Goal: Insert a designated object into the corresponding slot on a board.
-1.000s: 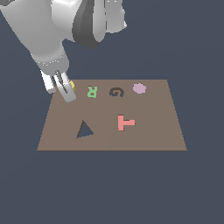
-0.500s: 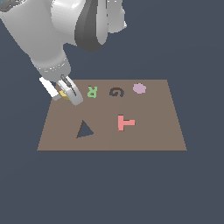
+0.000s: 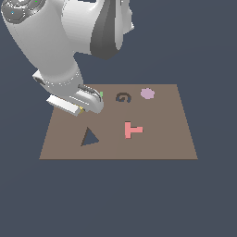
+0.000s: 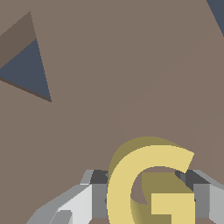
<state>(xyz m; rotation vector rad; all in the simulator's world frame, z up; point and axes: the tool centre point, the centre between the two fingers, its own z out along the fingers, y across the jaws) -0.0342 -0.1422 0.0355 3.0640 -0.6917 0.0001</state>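
I have the yellow G block [image 4: 151,183] clamped between the fingers of the hand [image 4: 148,192], low over the board [image 3: 162,139], near the triangular cutout [image 3: 89,137]. The G slot [image 3: 123,97] lies well apart from that cutout, past the arm. I'd carry it level and line the letter up squarely before lowering.

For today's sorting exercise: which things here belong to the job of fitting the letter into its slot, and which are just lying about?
Part of the job:
- yellow G block, between the fingers
- G-shaped slot
- brown board

Just lying about:
- pink T block
- lilac round piece
- green block, mostly hidden behind the arm
- triangle cutout
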